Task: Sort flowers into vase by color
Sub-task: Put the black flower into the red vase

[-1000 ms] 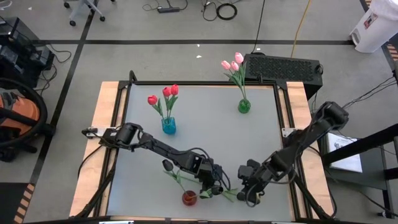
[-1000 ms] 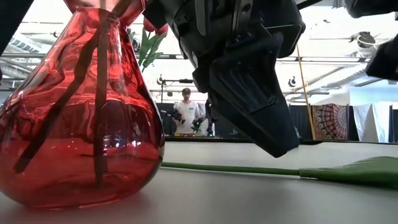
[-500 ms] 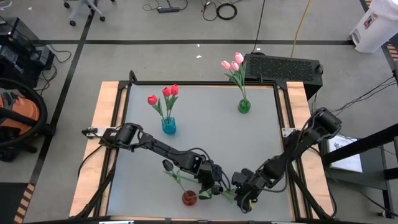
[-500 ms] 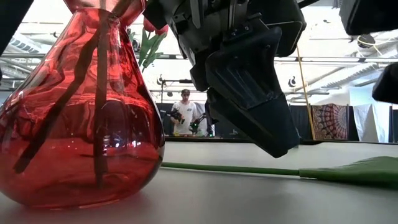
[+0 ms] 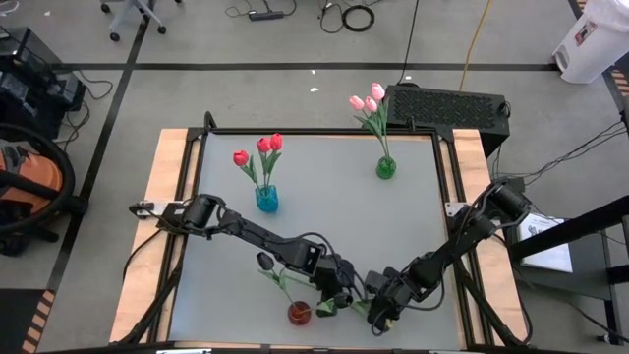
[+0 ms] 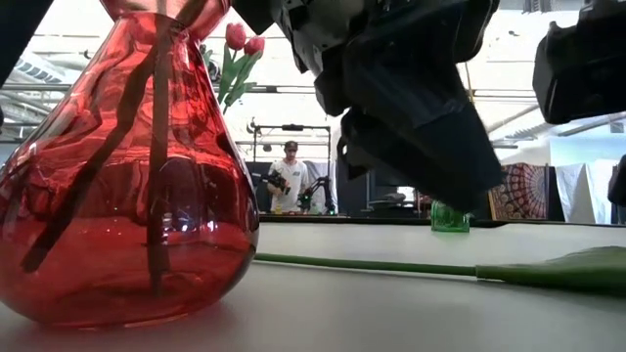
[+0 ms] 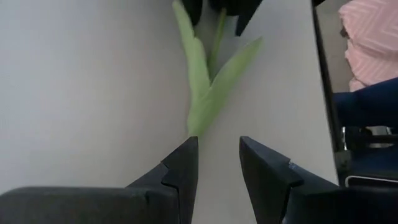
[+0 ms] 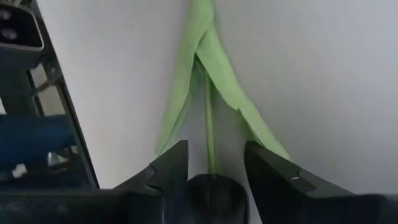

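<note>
**Right end effector** (image 8: 216, 148): held part open, low over the counter (image 5: 324, 197) at the lower centre-right of the high view. The dark bud of a black tulip (image 8: 214, 56) is seen in the gap between its fingers (image 8: 177, 162), filling most of it. A firm grip is not shown. The stem and two green leaves run straight out ahead of the fingers and lie flat on the counter.

**Left end effector** (image 7: 217, 143): a narrow gap is kept between the fingers and nothing is held. It is pointed at the leaf end of the same tulip, whose leaf base lies just ahead of the fingertips.

**Arm pose:** The left arm is stretched from the counter's left edge down to the lower centre of the high view. The right arm is reached in from the right edge and bent low. The two end effectors face each other, close together, with the tulip between them.

**Surroundings:** A red vase (image 5: 300, 313) stands just left of the left end effector at the lower edge, with dark stems inside. A blue vase (image 5: 266, 200) with red tulips (image 5: 260, 149) stands at upper left. A green vase (image 5: 385, 168) with pink tulips (image 5: 367, 101) stands at upper right. Both are well apart from the arms. A person (image 6: 290, 181) is seen in the room in the low view.
</note>
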Action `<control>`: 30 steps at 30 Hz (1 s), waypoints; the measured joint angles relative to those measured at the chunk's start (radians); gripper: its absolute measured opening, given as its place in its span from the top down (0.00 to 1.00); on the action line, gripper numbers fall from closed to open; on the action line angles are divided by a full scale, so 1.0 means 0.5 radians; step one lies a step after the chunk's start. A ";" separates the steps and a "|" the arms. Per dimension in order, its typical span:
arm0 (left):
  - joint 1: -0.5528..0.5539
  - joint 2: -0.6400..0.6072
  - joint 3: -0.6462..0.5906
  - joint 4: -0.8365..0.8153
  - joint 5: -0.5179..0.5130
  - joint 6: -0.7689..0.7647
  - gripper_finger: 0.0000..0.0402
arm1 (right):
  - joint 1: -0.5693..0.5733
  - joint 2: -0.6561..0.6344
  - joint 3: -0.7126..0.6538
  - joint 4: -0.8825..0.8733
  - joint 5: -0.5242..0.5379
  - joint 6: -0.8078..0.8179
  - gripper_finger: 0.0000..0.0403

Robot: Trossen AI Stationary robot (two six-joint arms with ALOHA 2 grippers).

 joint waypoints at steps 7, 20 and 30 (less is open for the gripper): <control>-0.002 0.000 0.056 -0.001 0.031 0.001 0.69 | -0.004 0.005 0.001 0.007 -0.001 0.074 0.62; 0.000 0.000 0.134 -0.007 0.032 0.002 0.69 | -0.005 0.006 -0.003 -0.037 -0.006 0.117 0.80; 0.000 0.000 0.134 -0.008 0.032 0.001 0.69 | -0.005 0.011 -0.005 -0.042 -0.026 0.105 0.98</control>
